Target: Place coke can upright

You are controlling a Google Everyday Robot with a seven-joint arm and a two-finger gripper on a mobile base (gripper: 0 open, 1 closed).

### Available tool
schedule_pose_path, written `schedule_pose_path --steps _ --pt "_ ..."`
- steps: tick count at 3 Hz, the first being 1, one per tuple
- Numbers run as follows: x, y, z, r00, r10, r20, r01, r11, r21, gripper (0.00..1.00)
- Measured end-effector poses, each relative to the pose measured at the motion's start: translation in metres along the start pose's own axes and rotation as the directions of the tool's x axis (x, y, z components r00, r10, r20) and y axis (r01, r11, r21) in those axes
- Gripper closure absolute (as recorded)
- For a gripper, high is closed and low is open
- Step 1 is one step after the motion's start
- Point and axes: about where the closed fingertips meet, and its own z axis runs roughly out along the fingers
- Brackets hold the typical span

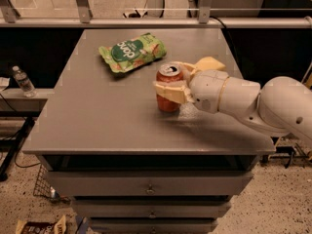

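Note:
The coke can (pixel 168 103), red with a silver top, stands upright on the grey table (pixel 97 126), right of its middle. My gripper (pixel 170 78) reaches in from the right with its white arm (pixel 234 99) and is shut on the can. One yellowish finger (pixel 170 92) lies across the can's front, and the other (pixel 207 63) sits behind its top right edge. The can's bottom appears to rest on the table top.
A green snack bag (pixel 131 51) lies at the back of the table, left of the can. The table has drawers (pixel 148 188) below. A water bottle (pixel 23 81) stands on a shelf at the left. A metal rail (pixel 156 22) runs behind the table.

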Motion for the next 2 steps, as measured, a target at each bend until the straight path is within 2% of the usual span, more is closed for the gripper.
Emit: schedule_pose_path --steps 1,2 --pt "0.0073 0.0049 0.0034 1.000 -0.020 0.000 0.020 0.9998 -0.005 0.98" --pt "0.0064 0.0060 0.0046 1.000 -0.021 0.001 0.021 0.9998 -0.008 0.77"
